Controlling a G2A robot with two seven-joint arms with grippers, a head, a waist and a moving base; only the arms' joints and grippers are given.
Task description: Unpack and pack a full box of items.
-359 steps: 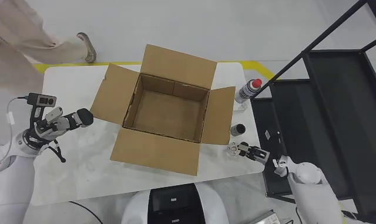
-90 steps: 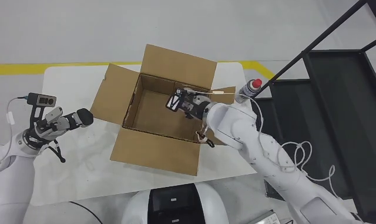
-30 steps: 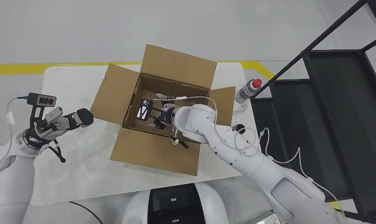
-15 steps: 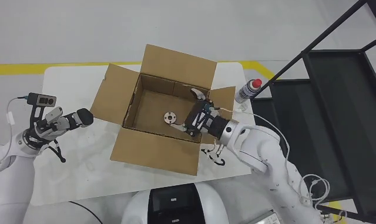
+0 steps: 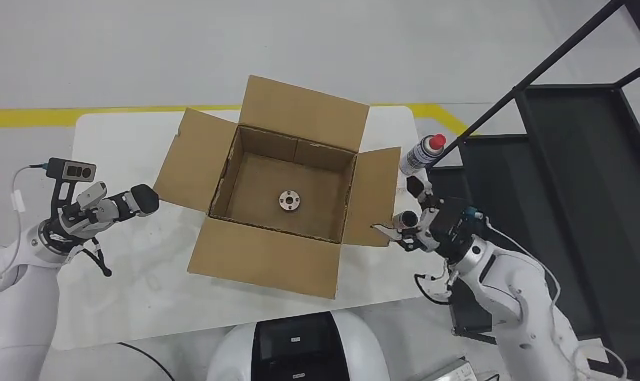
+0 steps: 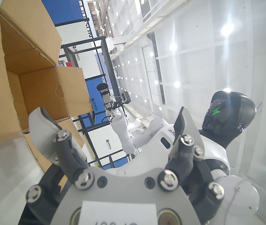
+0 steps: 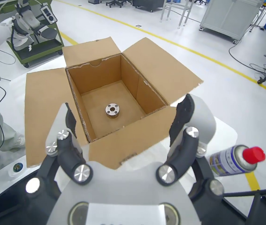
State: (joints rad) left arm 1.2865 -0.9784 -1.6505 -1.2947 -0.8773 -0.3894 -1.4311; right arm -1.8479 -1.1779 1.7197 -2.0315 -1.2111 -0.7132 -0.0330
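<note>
At the right edge of the surface, your right gripper (image 7: 127,105) now hangs with its fingers spread wide and nothing between them. Half a second ago it was still down inside the box, having just let go. The metal disc (image 5: 289,197) that it carried is left behind: it lies flat near the middle of the box floor, apart from all four walls. Twelve seconds ago the box was empty, so I judge that the first item is packed and the packing half of the task has only begun.

Your left gripper (image 6: 109,113) is also spread and empty. It waits beside the left edge of the surface, turned toward the left flap of the box, and it has not moved in any of the earlier pictures.

One spray can (image 5: 422,154) with a red cap stands near the far right corner, just beside the right flap. It seems the next candidate for packing, and it is close to your right arm.

The surface is a white table (image 5: 120,281), and the box sits in its middle with all four flaps open. A black shelf rack (image 5: 560,151) stands right of the table. On the grey floor behind it runs a yellow line (image 5: 130,112), and farther off are chairs, metal frames and a green cart (image 7: 41,45).
</note>
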